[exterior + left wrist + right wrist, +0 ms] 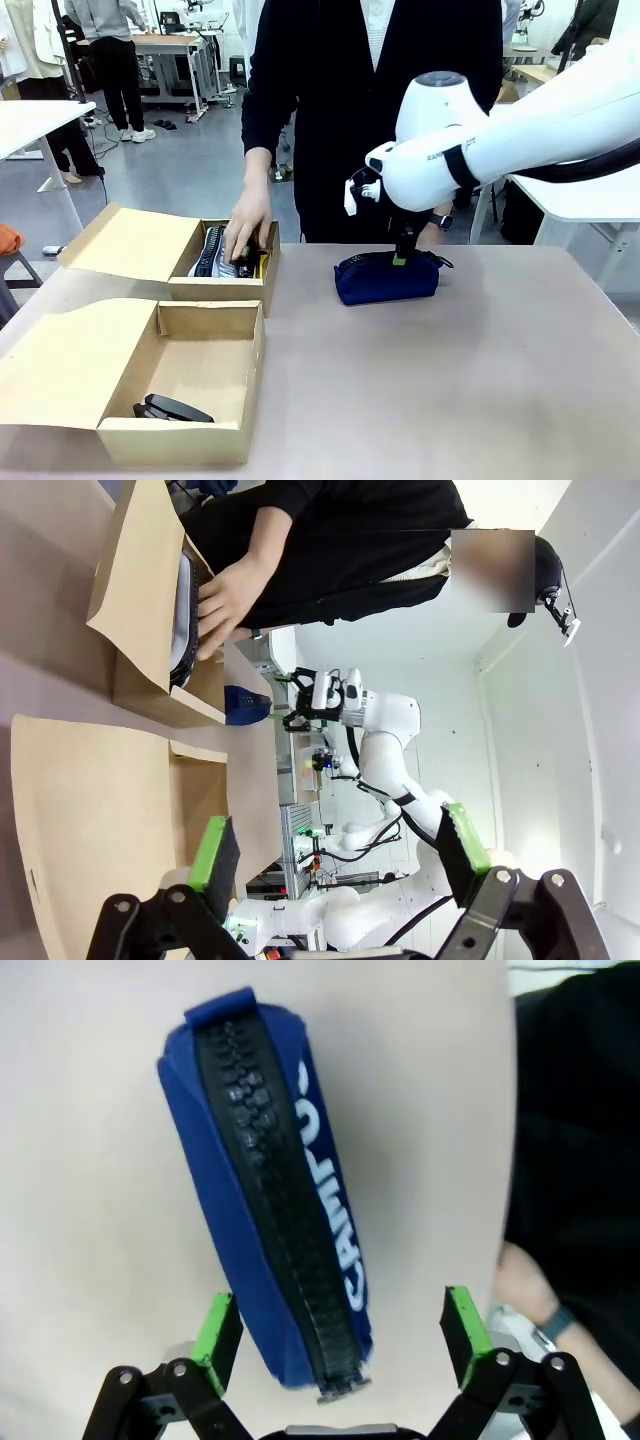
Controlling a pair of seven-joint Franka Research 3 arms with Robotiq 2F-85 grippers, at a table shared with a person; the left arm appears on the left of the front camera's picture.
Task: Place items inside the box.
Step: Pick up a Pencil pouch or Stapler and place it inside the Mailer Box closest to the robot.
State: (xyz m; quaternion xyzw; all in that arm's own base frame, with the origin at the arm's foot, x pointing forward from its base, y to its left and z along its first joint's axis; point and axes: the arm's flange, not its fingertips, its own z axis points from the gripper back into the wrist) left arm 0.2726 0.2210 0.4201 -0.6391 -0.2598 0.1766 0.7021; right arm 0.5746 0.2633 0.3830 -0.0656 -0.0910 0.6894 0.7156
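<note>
A navy blue zip pouch (385, 279) lies on the table in front of the person. My right gripper (403, 257) hangs just above its right half, open. In the right wrist view the pouch (262, 1175) runs away from me, and its near end sits between my right gripper's (340, 1328) green fingertips (218, 1325) without touching them. A near cardboard box (176, 437) holds a black stapler (170, 408). A far box (222, 291) holds a grey pouch (212, 250) and a yellow knife (263, 262), with the person's hand (246, 229) resting on them. My left gripper (338, 845) is open with nothing between its fingers.
Both boxes have their lids (128, 243) folded open to the left. The person's other hand (438, 222), wearing a watch, rests just behind the navy pouch. Bare tabletop (450, 390) spreads across the middle and right.
</note>
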